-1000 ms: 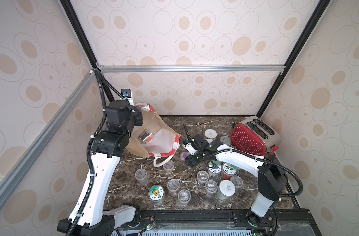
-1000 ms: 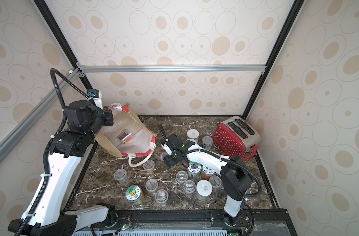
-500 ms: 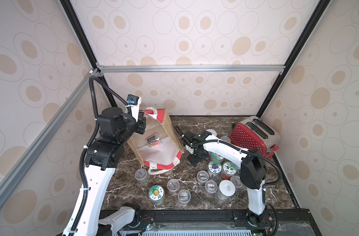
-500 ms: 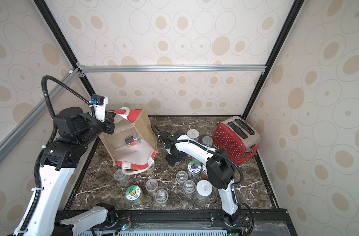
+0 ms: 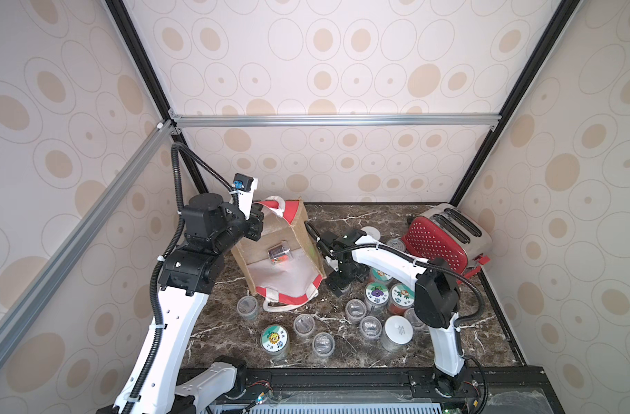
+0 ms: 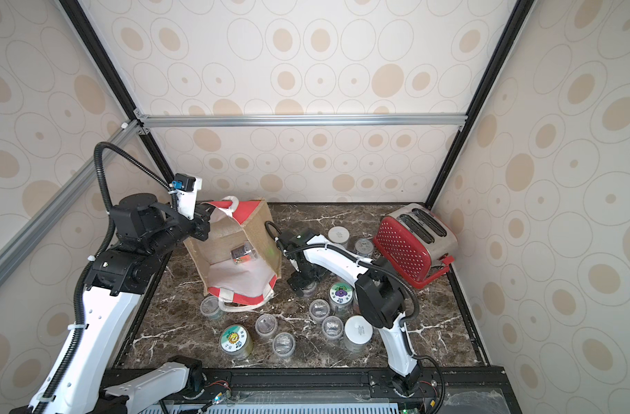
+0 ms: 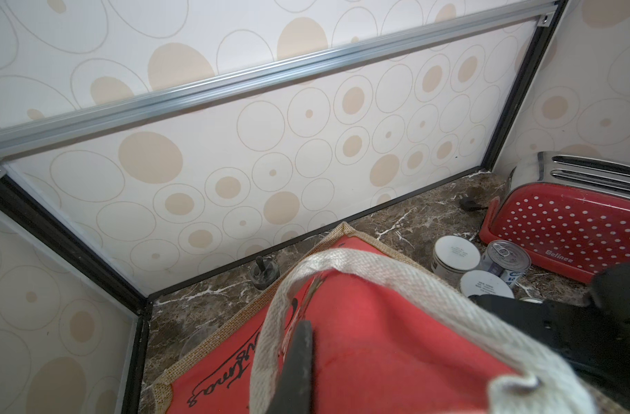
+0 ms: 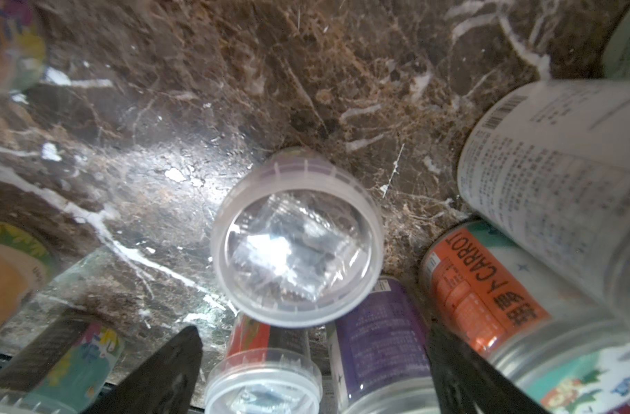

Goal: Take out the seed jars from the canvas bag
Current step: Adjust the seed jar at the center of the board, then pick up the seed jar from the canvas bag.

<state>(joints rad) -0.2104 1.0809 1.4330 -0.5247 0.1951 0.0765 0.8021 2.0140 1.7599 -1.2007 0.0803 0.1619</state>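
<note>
Bag (image 5: 281,251) now shifted rightward, right fingers (image 8: 162,365) sprung wide, clear of a small clear jar (image 8: 295,236) standing on the bench (image 5: 378,215) among others. Left fingers (image 7: 299,358) clamped shut on bag's red edge. One jar (image 5: 278,253) left inside; if tilt grows it could tumble out and knock jars standing below the mouth.

The left gripper (image 5: 259,219) is shifting the bag (image 5: 270,276) rightward and slightly lower, its mouth tilting toward the table (image 5: 345,215) front, and the inner jar (image 5: 278,253) is moving along with the bag. The right gripper (image 5: 342,285) is turning to point straight down, jaws spreading wide around a small jar (image 8: 297,236) standing on the table below.
</note>
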